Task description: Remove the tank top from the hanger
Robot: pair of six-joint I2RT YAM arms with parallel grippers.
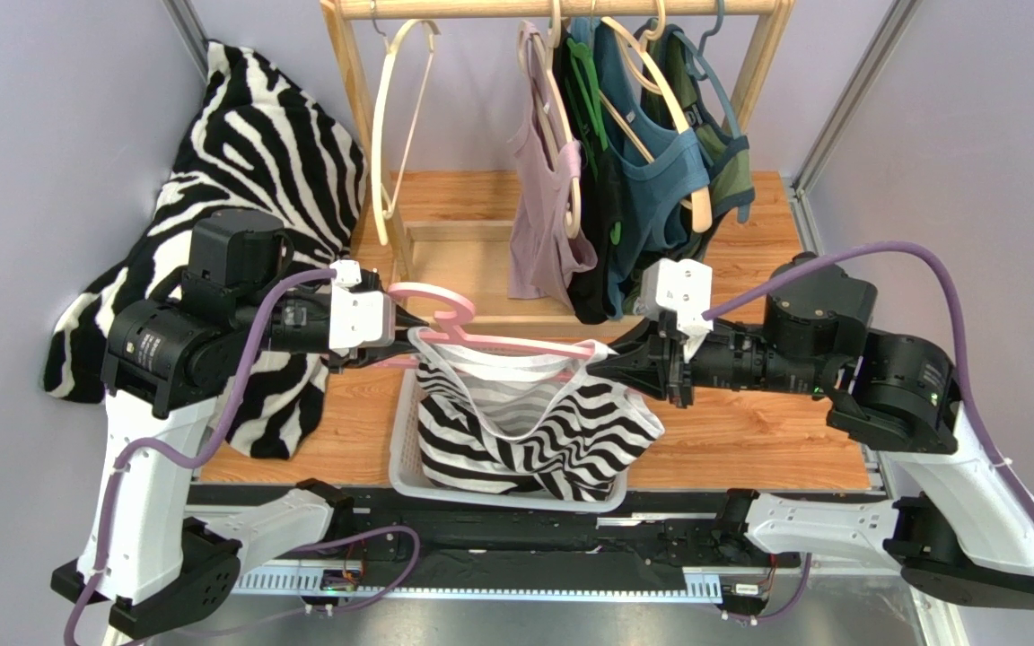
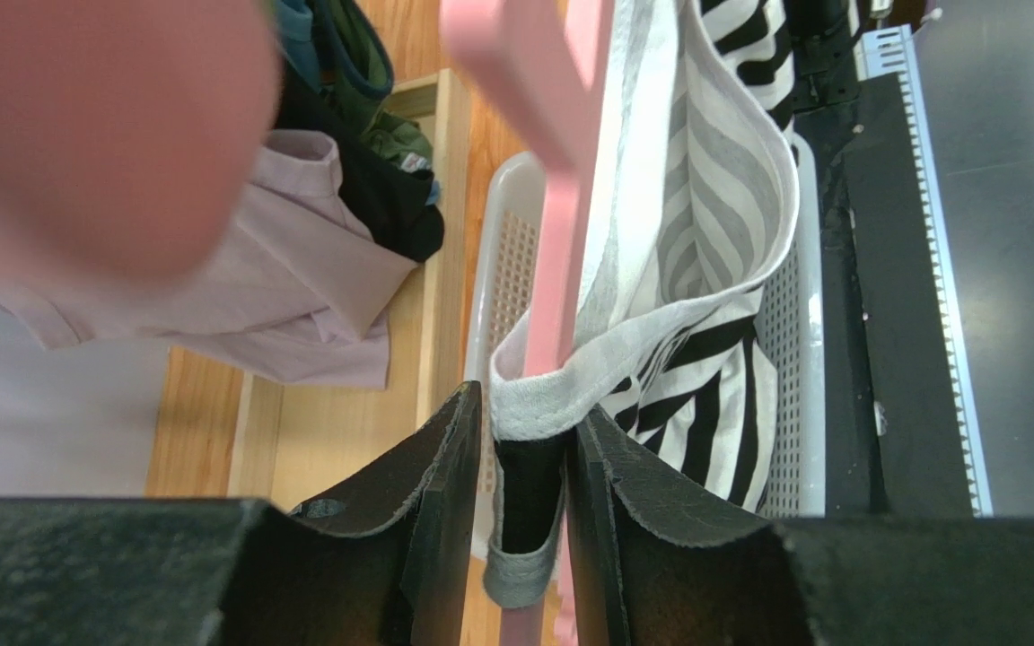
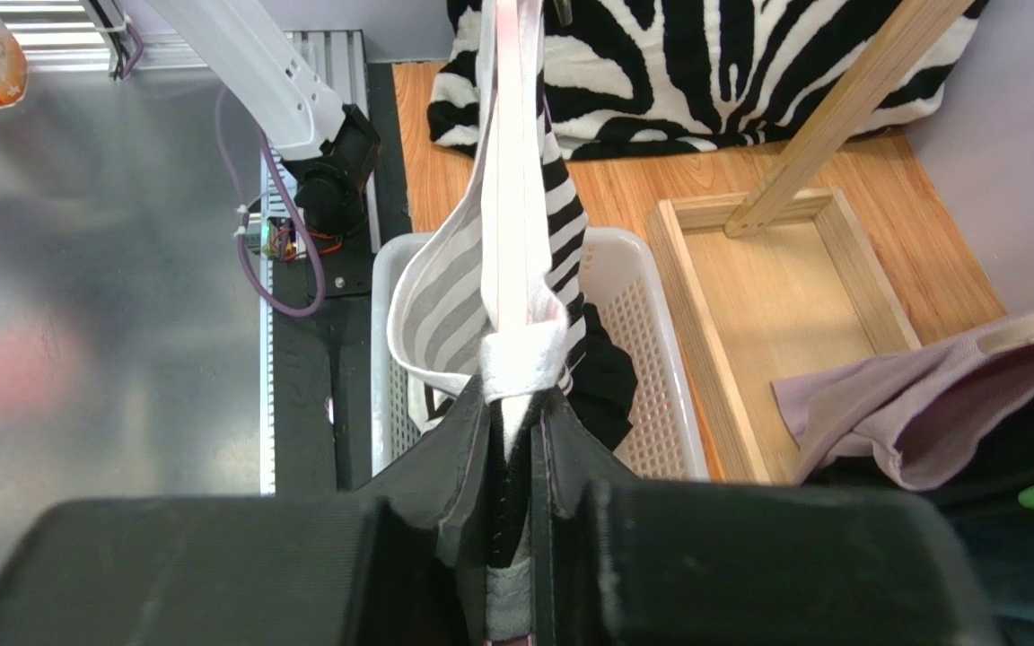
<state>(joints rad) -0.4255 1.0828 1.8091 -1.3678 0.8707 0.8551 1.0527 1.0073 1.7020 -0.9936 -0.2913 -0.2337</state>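
Left gripper (image 2: pixel 529 420) is part open around one strap of the zebra tank top (image 1: pixel 523 420) and right gripper is pinched on the other, at the ends of the pink hanger (image 1: pixel 489 341), with the body sagging into the white basket (image 1: pixel 405 474). I'd slide one strap outward past its tip and hold the other side steady.

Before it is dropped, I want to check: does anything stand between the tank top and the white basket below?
Nothing visible does. The tank top already hangs into the basket; only its straps are on the pink hanger, one pinched by the right gripper, the other between the left gripper's part-open fingers.
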